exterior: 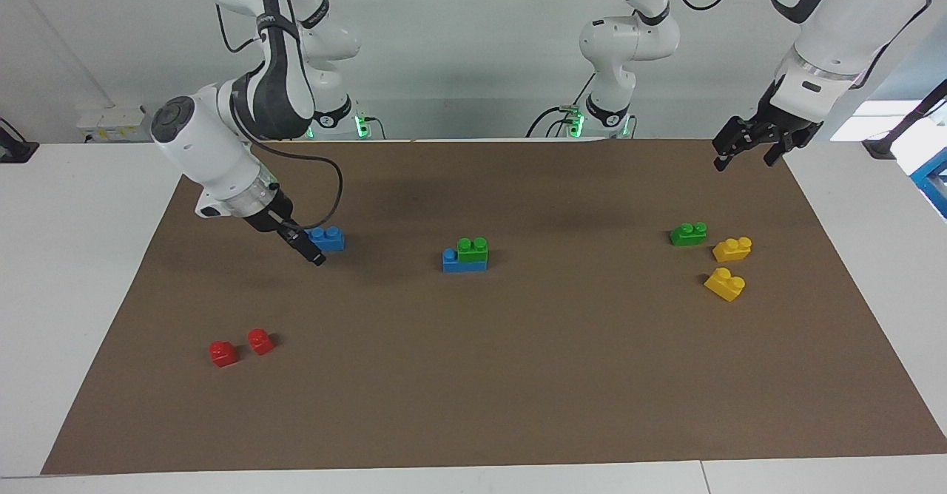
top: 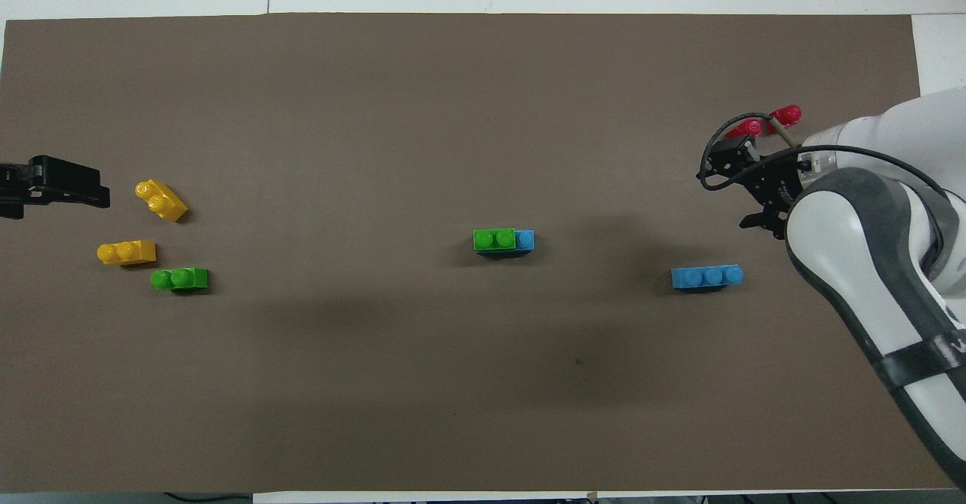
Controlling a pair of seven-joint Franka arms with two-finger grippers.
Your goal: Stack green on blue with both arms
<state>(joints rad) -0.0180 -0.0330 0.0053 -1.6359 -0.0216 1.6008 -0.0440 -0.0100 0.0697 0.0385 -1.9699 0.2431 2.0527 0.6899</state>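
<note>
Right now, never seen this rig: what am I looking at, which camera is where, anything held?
Two white robot arms work at a table with a brown mat. One camera faces them across the table; the other looks down from above the mat. On the mat: a green brick stacked on a blue brick mid-mat, a loose blue brick, a loose green brick, two yellow bricks, two red bricks. The right gripper hangs open by the loose blue brick; the left gripper is open over the mat's edge. Nothing is held.
</note>
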